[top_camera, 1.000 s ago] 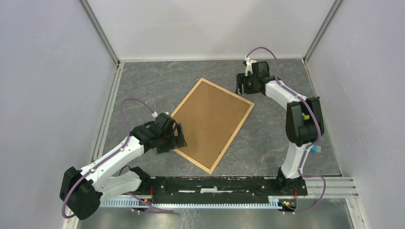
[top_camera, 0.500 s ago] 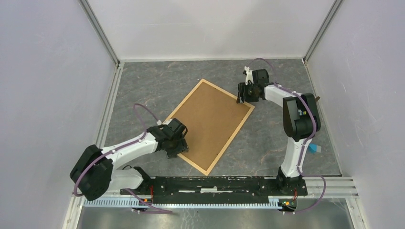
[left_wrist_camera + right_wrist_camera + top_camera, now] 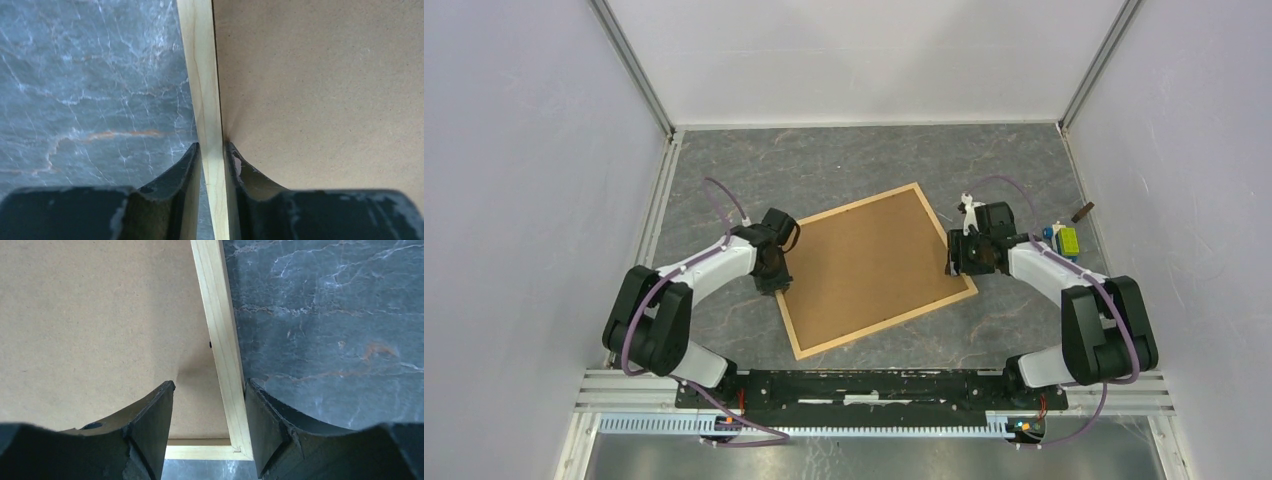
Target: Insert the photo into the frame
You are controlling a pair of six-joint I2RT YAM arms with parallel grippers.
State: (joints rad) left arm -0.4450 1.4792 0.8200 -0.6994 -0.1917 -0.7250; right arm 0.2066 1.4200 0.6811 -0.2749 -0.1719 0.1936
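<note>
Left wrist view: the left gripper [image 3: 212, 147] pinches one short rail of the frame [image 3: 204, 90], a black finger pressed to each side of the light wood. The frame lies flat, back upward, in the middle of the grey marbled table [image 3: 90, 75], tilted askew between the two arms, its brown backing board [image 3: 320, 90] showing. At the opposite rail, near a corner, the right gripper [image 3: 209, 383] straddles the wood with jaws apart: its outer finger [image 3: 265, 420] appears to touch the rail, while the inner one hangs over the board, clear of the wood.
</note>
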